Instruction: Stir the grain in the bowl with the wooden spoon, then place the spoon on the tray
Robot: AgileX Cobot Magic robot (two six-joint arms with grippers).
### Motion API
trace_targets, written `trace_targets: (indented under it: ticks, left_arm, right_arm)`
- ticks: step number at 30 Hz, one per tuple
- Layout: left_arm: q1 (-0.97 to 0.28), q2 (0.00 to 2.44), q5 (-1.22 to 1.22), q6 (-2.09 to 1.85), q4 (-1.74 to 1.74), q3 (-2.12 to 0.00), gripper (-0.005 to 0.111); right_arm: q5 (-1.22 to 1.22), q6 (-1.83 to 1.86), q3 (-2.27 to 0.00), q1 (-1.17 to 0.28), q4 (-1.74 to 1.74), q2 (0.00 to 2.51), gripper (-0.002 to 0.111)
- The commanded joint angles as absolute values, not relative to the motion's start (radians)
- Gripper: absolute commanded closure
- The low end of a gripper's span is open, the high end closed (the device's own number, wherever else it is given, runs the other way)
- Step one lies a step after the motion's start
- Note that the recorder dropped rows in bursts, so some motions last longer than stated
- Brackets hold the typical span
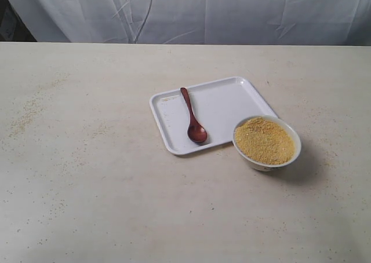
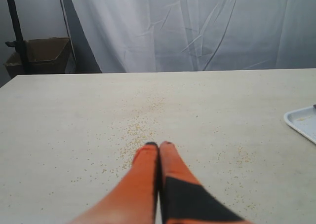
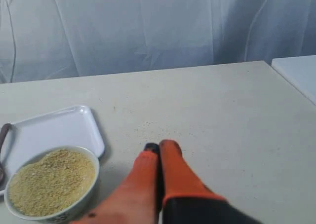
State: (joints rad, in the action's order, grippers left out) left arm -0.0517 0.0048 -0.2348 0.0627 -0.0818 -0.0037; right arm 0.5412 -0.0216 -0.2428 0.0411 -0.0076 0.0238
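The dark reddish-brown wooden spoon (image 1: 192, 116) lies on the white tray (image 1: 232, 103), near its left side, oval end toward the front. The small white bowl (image 1: 267, 163) stands touching the tray's front right corner, heaped with yellow-orange grain (image 1: 265, 140). Neither arm shows in the exterior view. My left gripper (image 2: 159, 145) is shut and empty over bare table, with one tray corner (image 2: 301, 122) far off. My right gripper (image 3: 159, 147) is shut and empty beside the bowl (image 3: 74, 204), grain (image 3: 49, 181) and tray (image 3: 54, 130); the spoon (image 3: 3, 140) barely peeks in.
Loose grains are scattered on the beige table (image 1: 104, 199), mostly at the far left (image 1: 29, 109) and under the left gripper (image 2: 136, 130). A white cloth (image 1: 191, 11) hangs behind the table. A cardboard box (image 2: 42, 54) stands beyond the table's far corner.
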Motion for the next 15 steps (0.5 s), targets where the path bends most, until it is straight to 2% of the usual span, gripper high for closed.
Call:
trace_targets:
  ticks: [1, 6, 15]
  left_arm:
    - [-0.051, 0.000, -0.231, 0.066, -0.083, 0.000, 0.107]
    - [-0.051, 0.000, -0.231, 0.066, -0.083, 0.000, 0.107]
    - [-0.051, 0.000, -0.231, 0.066, -0.083, 0.000, 0.107]
  right_arm:
    - [0.520, -0.021, -0.234, 0.047, 0.032, 0.000, 0.109]
    - [0.513, -0.021, -0.232, 0.047, 0.034, 0.000, 0.109]
    - [0.378, -0.022, -0.017, 0.047, 0.030, 0.000, 0.109]
